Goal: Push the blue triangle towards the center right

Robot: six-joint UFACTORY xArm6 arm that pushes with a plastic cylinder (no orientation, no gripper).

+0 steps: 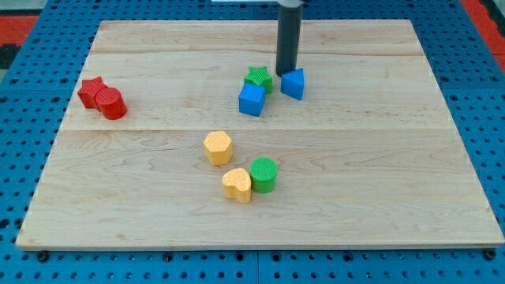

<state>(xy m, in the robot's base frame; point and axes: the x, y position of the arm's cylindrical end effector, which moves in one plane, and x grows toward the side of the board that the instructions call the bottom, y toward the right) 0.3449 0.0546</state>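
Note:
The blue triangle (293, 83) lies on the wooden board (379, 158) above the board's middle. My tip (285, 73) stands just at its upper left edge, touching or nearly touching it. A blue cube (252, 99) lies to the triangle's lower left, and a green star (258, 78) sits between the cube and my tip.
A red star (91, 90) and a red cylinder (113, 104) sit together at the view's left. A yellow hexagon (218, 147), a yellow heart (237, 184) and a green cylinder (263, 174) lie below the middle. Blue pegboard surrounds the board.

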